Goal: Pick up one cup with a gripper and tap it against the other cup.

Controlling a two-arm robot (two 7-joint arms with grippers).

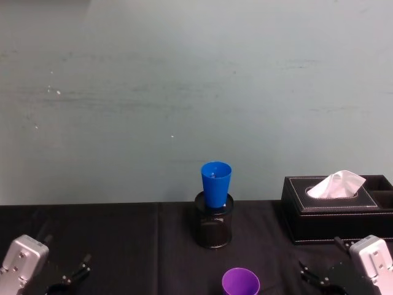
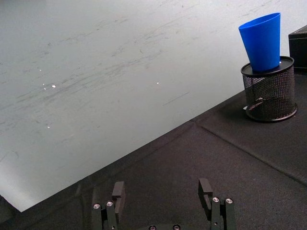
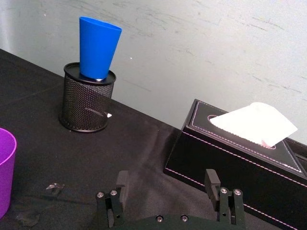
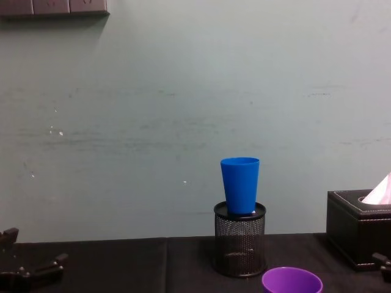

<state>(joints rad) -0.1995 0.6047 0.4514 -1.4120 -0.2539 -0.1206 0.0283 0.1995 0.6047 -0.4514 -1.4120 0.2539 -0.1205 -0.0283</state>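
The purple cup (image 1: pixel 241 283) stands upright on the black tablecloth at the near edge, just right of centre; it also shows in the chest view (image 4: pixel 292 282) and the right wrist view (image 3: pixel 5 167). Behind it the blue cup (image 1: pixel 216 183) sits upright on the flat top of an upturned black wire-mesh pen holder (image 1: pixel 214 227). My left gripper (image 1: pixel 66 276) rests low at the near left, open and holding nothing (image 2: pixel 161 191). At the near right my right gripper (image 1: pixel 319 275) is likewise open and empty (image 3: pixel 166 179), a short way right of the purple cup.
A black tissue box (image 1: pixel 334 209) with a white tissue sticking out stands at the right, just beyond my right gripper. A pale green wall closes off the back of the table. Bare black cloth (image 2: pixel 192 163) lies left of the pen holder.
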